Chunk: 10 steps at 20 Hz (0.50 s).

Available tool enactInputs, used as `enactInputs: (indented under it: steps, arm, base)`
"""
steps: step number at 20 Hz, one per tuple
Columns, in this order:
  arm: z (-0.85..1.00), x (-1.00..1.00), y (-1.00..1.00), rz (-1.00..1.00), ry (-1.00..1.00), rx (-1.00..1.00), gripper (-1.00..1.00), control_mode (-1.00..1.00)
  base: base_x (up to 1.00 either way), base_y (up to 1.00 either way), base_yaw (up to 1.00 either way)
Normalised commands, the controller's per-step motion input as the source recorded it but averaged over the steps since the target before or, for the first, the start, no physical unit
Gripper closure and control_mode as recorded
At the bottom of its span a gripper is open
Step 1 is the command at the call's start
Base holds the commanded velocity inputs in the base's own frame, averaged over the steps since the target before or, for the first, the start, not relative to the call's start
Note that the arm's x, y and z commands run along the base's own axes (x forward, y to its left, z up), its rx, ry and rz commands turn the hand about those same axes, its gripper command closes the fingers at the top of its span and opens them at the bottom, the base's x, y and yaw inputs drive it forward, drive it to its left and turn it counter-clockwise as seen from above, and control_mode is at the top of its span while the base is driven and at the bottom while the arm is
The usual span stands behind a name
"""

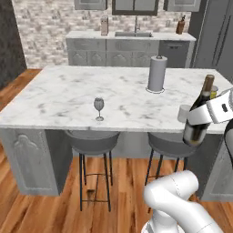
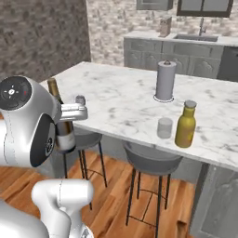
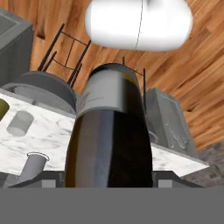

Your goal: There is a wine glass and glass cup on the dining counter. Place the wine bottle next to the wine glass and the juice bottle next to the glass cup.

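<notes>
My gripper [image 1: 199, 118] is shut on the wine bottle [image 1: 200, 109], a dark bottle with a pale label. I hold it slightly tilted in the air, off the front edge of the dining counter [image 1: 59, 98], at its right part. In the hand view the wine bottle [image 3: 109, 131] rises large between the fingers. The wine glass [image 1: 98, 108] stands near the counter's front edge, far to the left of the bottle. Near the front edge, the glass cup [image 2: 164, 128] stands just left of the yellow juice bottle [image 2: 186, 124].
A grey paper towel roll [image 1: 156, 73] stands upright further back on the counter. Two grey stools [image 1: 93, 142] sit under the front edge. A back counter with a sink [image 1: 133, 34] runs along the brick wall.
</notes>
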Motion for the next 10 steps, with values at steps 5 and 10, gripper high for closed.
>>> enactInputs:
  steps: [5,10]
  arm:
    - [0.0,0.0,0.0,0.0,0.0,0.0,1.0,1.0]
    - [0.0,0.0,0.0,0.0,0.0,0.0,1.0,1.0]
  base:
    - [0.45,1.0,-0.46]
    - [0.52,0.89,-0.31]
